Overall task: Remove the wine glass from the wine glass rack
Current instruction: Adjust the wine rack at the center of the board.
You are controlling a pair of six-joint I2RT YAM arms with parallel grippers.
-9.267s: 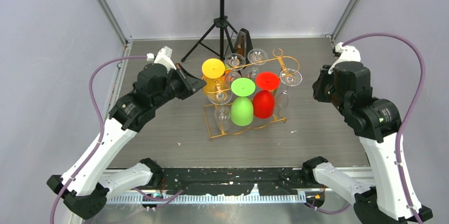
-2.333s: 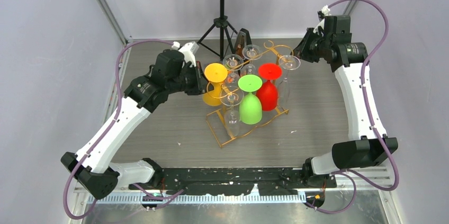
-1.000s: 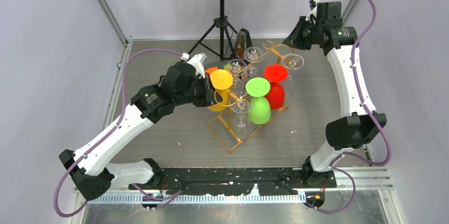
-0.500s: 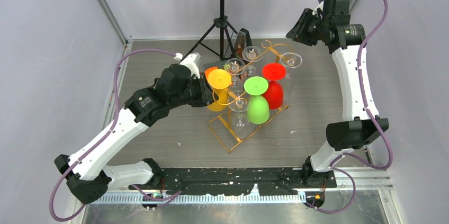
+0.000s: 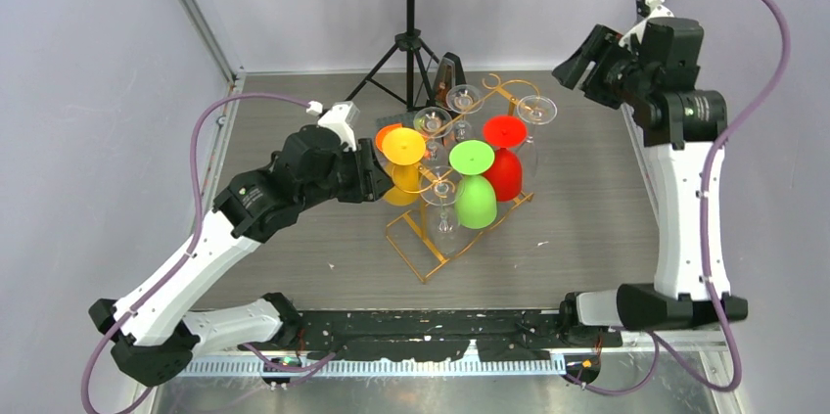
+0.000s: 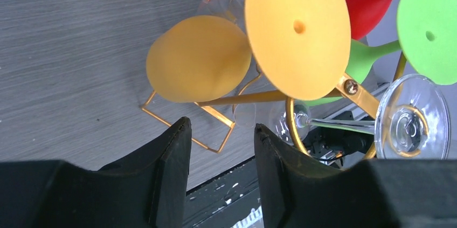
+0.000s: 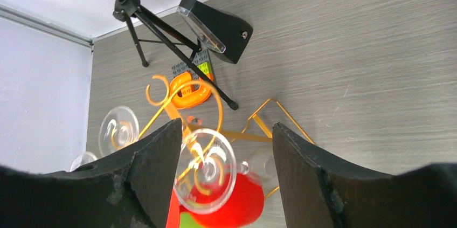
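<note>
While left end effector (image 6: pixel 222 126), right end effector (image 7: pixel 226 125) gape empty, snagged yellow plastic wine glass (image 6: pixel 196 58) could topple gold wire rack (image 6: pixel 248 97); breakage.

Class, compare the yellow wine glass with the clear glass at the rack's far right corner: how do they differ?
The yellow wine glass is opaque; the clear glass is see-through. The yellow one hangs at the left of the rack, the clear one at its far right. Both hang upside down, foot up.

L arm (image 5: pixel 196 257), R arm (image 5: pixel 685 208): white links, blk joints, purple cables (image 5: pixel 250 96); gripper fingers (image 6: pixel 172 174) blk, wedge-shaped.
</note>
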